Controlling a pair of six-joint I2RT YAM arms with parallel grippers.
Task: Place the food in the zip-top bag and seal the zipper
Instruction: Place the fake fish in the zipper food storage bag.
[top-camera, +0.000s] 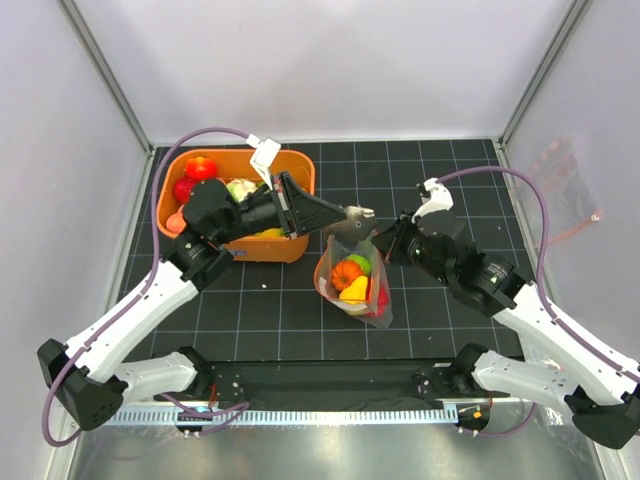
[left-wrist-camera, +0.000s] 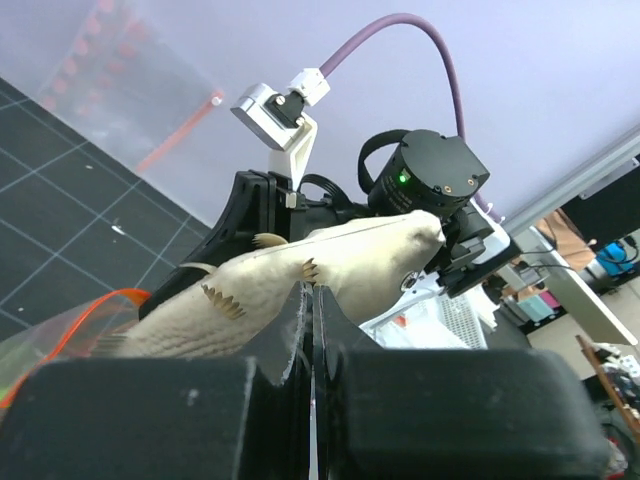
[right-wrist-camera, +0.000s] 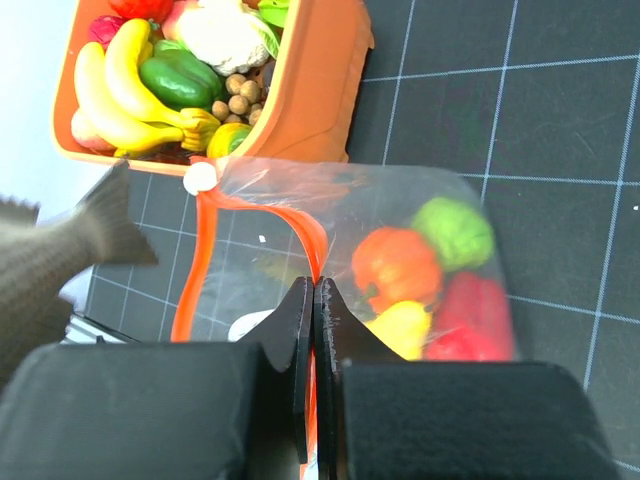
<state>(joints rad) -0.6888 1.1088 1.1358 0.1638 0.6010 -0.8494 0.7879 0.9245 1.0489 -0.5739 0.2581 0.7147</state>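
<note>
At mid-mat, just right of the orange tub (top-camera: 296, 170): zip-top bag (top-camera: 326, 275) holding orange, green, yellow and red food (top-camera: 348, 273).
Pinched at its zipper (right-wrist-camera: 255, 205) by the right gripper (right-wrist-camera: 314, 292) (jaws closed on the strip); above the mouth, a pale toy fish (left-wrist-camera: 330, 265) clamped in the left gripper (left-wrist-camera: 312, 300).

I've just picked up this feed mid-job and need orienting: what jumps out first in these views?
A pale toy fish is pinched in the shut left gripper, poised by the mouth of the zip-top bag at table centre. The right gripper clamps the red-orange zipper. Bright food fills the orange tub at rear left.
</note>
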